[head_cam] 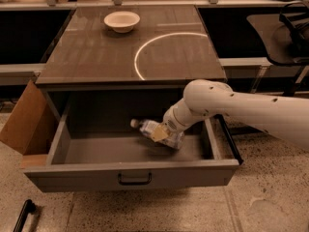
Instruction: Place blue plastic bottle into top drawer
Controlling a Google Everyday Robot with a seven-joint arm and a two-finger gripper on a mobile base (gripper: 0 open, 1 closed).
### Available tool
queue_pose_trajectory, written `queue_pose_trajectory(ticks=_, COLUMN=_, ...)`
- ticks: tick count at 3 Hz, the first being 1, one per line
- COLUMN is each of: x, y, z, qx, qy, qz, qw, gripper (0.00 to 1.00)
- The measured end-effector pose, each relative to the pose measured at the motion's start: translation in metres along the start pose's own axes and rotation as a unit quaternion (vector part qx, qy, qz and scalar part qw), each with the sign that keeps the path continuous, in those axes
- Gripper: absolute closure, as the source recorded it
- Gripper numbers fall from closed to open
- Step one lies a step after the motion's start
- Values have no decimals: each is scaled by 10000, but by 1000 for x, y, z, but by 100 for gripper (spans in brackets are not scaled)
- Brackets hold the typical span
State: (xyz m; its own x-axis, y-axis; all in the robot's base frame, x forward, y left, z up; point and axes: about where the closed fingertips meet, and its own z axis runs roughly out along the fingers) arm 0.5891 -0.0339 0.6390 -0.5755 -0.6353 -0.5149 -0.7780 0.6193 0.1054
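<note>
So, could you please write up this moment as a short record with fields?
Drawer: wide grey metal top drawer, pulled open, small dark handle at front centre
Bottle: small clear plastic bottle with white cap and pale blue label, inside the drawer, right of centre, tilted, cap toward the left
Gripper: two-finger gripper inside the drawer, at the bottle's body
Arm: white arm reaching in from the right
Top: cream bowl near the back, white ring marking nearer the front right
Left side: brown cardboard flap beside the drawer
</note>
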Motion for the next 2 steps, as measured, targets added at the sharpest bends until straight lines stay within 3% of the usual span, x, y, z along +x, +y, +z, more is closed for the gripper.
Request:
queue_pose_trajectory(ticks=1, x=5, y=-8, z=-8, qx=47, qy=-52, qz=94, qw=9999, gripper=0)
queue_pose_trajectory(ticks=2, x=7, y=-17, z=-34, qx=122, qy=-236, qz=142, qw=9995, gripper=0)
